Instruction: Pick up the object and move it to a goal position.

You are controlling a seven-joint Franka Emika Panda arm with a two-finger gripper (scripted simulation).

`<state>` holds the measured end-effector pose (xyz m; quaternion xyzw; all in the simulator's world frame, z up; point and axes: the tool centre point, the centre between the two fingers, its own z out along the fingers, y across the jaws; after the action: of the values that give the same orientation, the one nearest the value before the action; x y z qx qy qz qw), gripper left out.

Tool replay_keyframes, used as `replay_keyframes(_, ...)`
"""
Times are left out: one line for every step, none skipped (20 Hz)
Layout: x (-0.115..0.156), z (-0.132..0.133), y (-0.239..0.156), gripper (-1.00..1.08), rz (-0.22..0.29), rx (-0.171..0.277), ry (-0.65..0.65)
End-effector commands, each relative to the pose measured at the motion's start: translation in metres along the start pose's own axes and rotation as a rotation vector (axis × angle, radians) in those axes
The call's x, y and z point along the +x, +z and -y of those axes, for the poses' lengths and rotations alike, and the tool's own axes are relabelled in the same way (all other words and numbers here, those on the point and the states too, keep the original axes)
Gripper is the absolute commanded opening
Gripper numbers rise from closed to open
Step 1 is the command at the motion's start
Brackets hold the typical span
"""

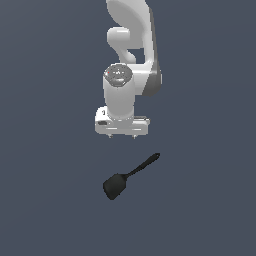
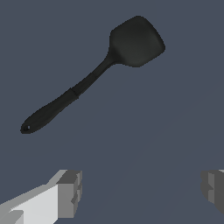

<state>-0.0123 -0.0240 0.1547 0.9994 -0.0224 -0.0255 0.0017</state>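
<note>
On grey floor: matte black spatula point(image 1: 129, 177), rounded-square blade, thin tapered handle.

The arm point(image 1: 131, 40) descends from the far side of the scene, with the wrist section vertical and the hand pointing straight down. The gripper point(image 1: 122, 136) hangs above the surface, touching nothing. In the wrist view, the two fingers point(image 2: 70, 192) stand wide apart, and the gap between them holds nothing.
</note>
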Motion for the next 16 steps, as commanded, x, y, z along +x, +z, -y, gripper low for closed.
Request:
replay_keyframes(0.0, 0.0, 0.0, 1.0, 0.0, 0.0, 0.0)
replay_keyframes(0.0, 0.001, 0.0, 1.0, 0.0, 0.0, -0.002)
replay_keyframes(0.0, 0.002, 0.0, 1.0, 0.0, 0.0, -0.007)
replay_keyframes(0.0, 0.005, 0.0, 1.0, 0.001, -0.001, -0.017)
replay_keyframes(0.0, 0.009, -0.001, 1.0, 0.001, -0.002, -0.029)
replay_keyframes(0.0, 0.014, -0.001, 1.0, 0.002, -0.002, -0.045)
replay_keyframes(0.0, 0.02, -0.002, 1.0, 0.003, -0.003, -0.062)
replay_keyframes(0.0, 0.024, -0.002, 1.0, 0.004, -0.004, -0.075)
replay_keyframes(0.0, 0.027, -0.002, 1.0, 0.004, -0.004, -0.084)
replay_keyframes(0.0, 0.028, -0.002, 1.0, 0.004, -0.005, -0.089)
replay_keyframes(0.0, 0.029, -0.002, 1.0, 0.004, -0.005, -0.091)
replay_keyframes(0.0, 0.028, -0.002, 1.0, 0.004, -0.005, -0.089)
replay_keyframes(0.0, 0.027, -0.002, 1.0, 0.004, -0.005, -0.085)
replay_keyframes(0.0, 0.027, -0.002, 1.0, 0.004, -0.004, -0.082)
replay_keyframes(0.001, 0.027, -0.002, 1.0, 0.004, -0.004, -0.079)
replay_keyframes(0.002, 0.028, -0.001, 1.0, 0.004, -0.004, -0.074)
